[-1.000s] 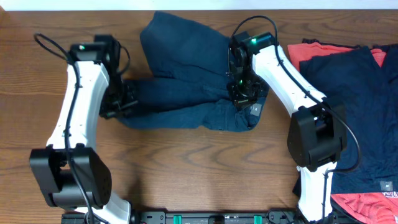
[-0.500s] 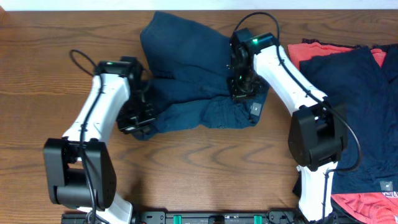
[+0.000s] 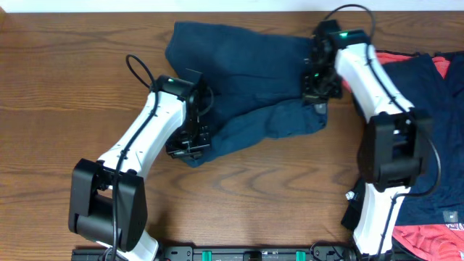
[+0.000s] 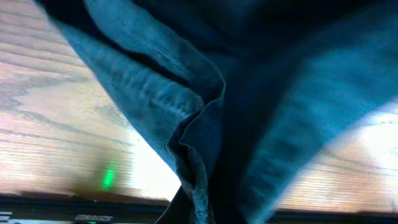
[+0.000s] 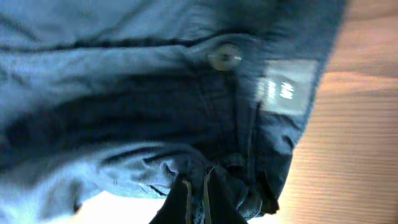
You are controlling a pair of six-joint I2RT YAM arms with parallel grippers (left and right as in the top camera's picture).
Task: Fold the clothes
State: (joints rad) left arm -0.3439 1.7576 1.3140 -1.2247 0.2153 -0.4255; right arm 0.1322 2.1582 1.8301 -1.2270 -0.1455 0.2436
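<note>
A dark navy garment (image 3: 246,65) of the clothes lies crumpled across the middle of the wooden table (image 3: 58,87). My left gripper (image 3: 191,145) is shut on its lower left edge; in the left wrist view the pinched hem (image 4: 198,186) runs down into the shut left gripper (image 4: 199,210) and cloth fills much of the frame. My right gripper (image 3: 317,94) is shut on the garment's right end. The right wrist view shows a button (image 5: 224,57) and a white label (image 5: 286,87) on the waistband, with the shut right gripper (image 5: 198,190) gripping the bunched cloth below them.
A pile of more clothes lies at the right edge, with a navy top (image 3: 428,94) spread over coral-red fabric (image 3: 362,61). The right arm reaches up beside that pile. A black rail (image 3: 239,254) runs along the table's front edge.
Both arms have moved to the right, dragging the navy garment with them. The left gripper slid right and toward the front; the right gripper went right and toward the back. Both stayed shut.
</note>
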